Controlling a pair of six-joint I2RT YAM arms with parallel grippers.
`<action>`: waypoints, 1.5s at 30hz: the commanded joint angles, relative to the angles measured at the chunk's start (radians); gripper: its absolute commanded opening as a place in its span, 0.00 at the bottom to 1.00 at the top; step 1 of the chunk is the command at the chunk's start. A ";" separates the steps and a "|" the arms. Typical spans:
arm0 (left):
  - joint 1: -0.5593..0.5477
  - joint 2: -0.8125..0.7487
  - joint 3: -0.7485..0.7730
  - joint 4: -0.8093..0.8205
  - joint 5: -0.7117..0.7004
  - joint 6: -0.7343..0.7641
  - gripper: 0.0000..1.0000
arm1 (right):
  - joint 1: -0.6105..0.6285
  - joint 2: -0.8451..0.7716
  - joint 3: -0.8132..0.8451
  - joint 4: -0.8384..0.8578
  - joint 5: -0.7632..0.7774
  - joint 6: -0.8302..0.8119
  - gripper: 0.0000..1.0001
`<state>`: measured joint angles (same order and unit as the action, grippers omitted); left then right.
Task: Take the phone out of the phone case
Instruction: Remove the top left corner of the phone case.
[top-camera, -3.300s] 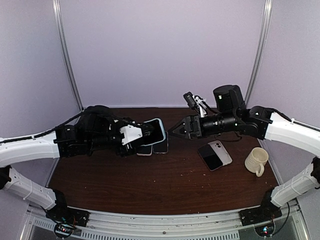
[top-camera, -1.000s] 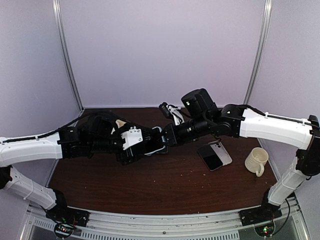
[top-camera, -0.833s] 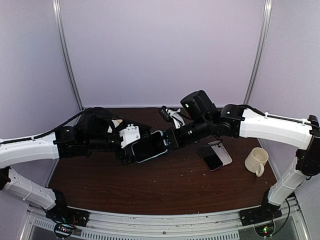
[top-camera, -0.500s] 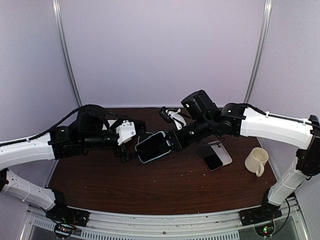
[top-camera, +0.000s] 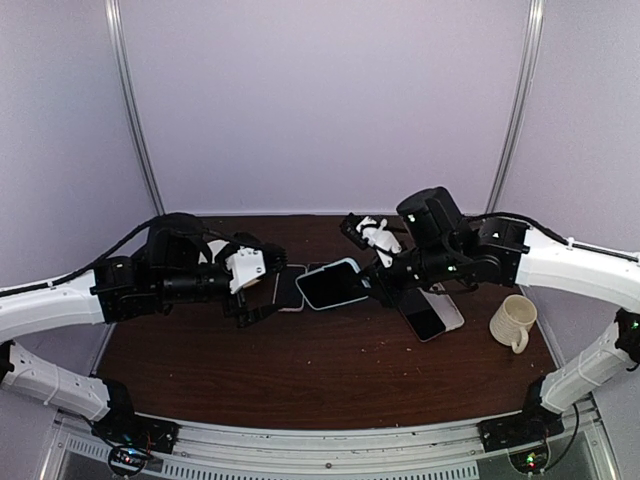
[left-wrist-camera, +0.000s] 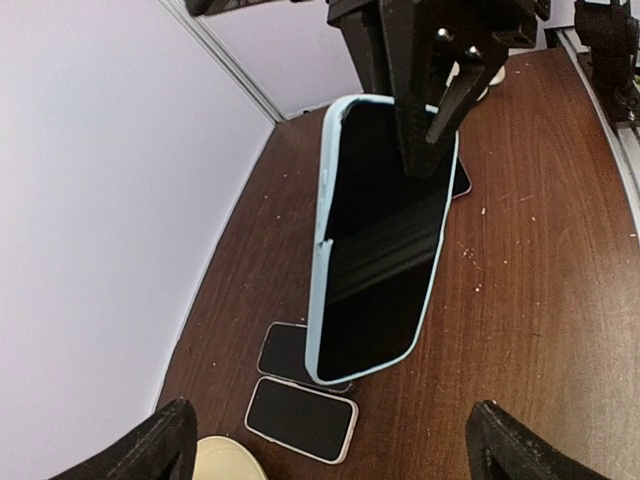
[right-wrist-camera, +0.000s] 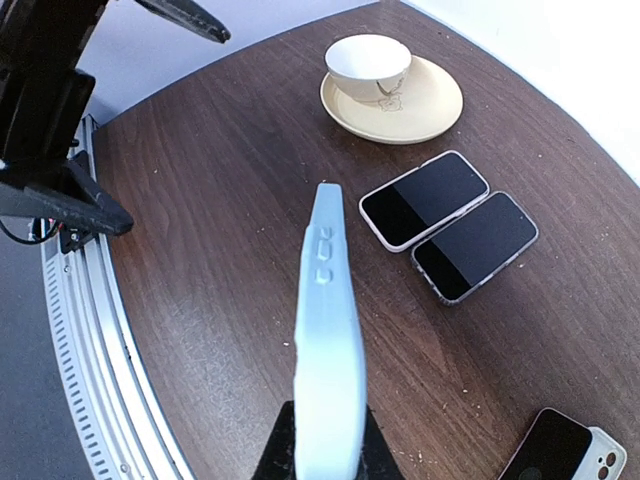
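Note:
A phone with a dark screen (left-wrist-camera: 380, 250) sits in a light blue phone case (top-camera: 333, 284) that hangs above the table's middle. My right gripper (top-camera: 374, 287) is shut on the case's right end. In the right wrist view the case (right-wrist-camera: 327, 330) stands edge-on between the fingers of that gripper (right-wrist-camera: 325, 445). In the left wrist view the right gripper (left-wrist-camera: 425, 95) clamps the case's far end. My left gripper (top-camera: 266, 291) is open to the left of the case, apart from it, with nothing between its fingertips (left-wrist-camera: 150, 450).
Two bare phones (right-wrist-camera: 425, 198) (right-wrist-camera: 475, 245) lie side by side under the case. A cup on a saucer (right-wrist-camera: 395, 105) stands to the left of them. Two more phones (top-camera: 425, 315) and a cream mug (top-camera: 513, 322) lie at the right.
My left gripper has opened, let go of the cased phone and drawn back to the left. My right gripper has carried the cased phone to the right.

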<state>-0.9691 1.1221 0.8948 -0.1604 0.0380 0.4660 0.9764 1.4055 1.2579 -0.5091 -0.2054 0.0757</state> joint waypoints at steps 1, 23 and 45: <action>0.010 0.004 0.047 -0.063 0.044 0.031 0.97 | -0.001 -0.118 -0.117 0.209 -0.048 -0.185 0.00; 0.042 -0.065 -0.068 -0.136 0.415 0.199 0.88 | 0.004 -0.233 -0.257 0.159 -0.275 -0.736 0.00; 0.041 -0.007 -0.083 -0.149 0.598 0.207 0.53 | 0.046 -0.242 -0.289 0.297 -0.367 -0.915 0.00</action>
<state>-0.9348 1.1072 0.8181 -0.3161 0.5873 0.6685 1.0054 1.1896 0.9501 -0.3103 -0.5446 -0.7967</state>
